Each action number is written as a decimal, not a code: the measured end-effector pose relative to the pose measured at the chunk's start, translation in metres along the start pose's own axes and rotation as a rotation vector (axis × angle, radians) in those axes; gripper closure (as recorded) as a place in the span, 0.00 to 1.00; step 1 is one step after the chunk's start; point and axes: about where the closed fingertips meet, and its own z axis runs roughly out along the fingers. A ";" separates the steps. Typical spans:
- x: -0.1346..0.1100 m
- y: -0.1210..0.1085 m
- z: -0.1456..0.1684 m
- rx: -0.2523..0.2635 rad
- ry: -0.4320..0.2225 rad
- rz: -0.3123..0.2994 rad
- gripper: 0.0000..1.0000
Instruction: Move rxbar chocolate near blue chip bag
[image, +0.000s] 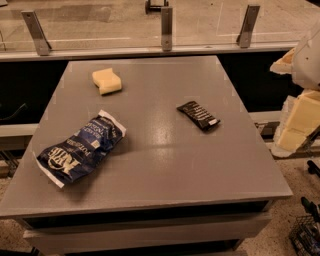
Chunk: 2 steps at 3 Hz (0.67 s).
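Observation:
The rxbar chocolate (198, 115), a small flat black wrapper with rows of white text, lies right of the middle of the grey table (165, 165). The blue chip bag (81, 148), large, crinkled and dark blue with white lettering and white sealed ends, lies flat at the front left. The two are well apart. My arm (306, 60) shows at the right edge of the view, beyond the table's right side. My gripper (311, 202) appears as pale parts at the right edge, off the table and far from both items, holding nothing I can see.
A pale yellow sponge (107, 81) sits at the back left of the table. A glass barrier with metal posts (166, 27) runs behind the table. A wire basket (305, 235) stands on the floor at the lower right.

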 end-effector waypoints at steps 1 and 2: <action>0.000 0.000 0.000 0.000 0.000 0.000 0.00; 0.000 -0.005 -0.002 0.000 -0.011 0.010 0.00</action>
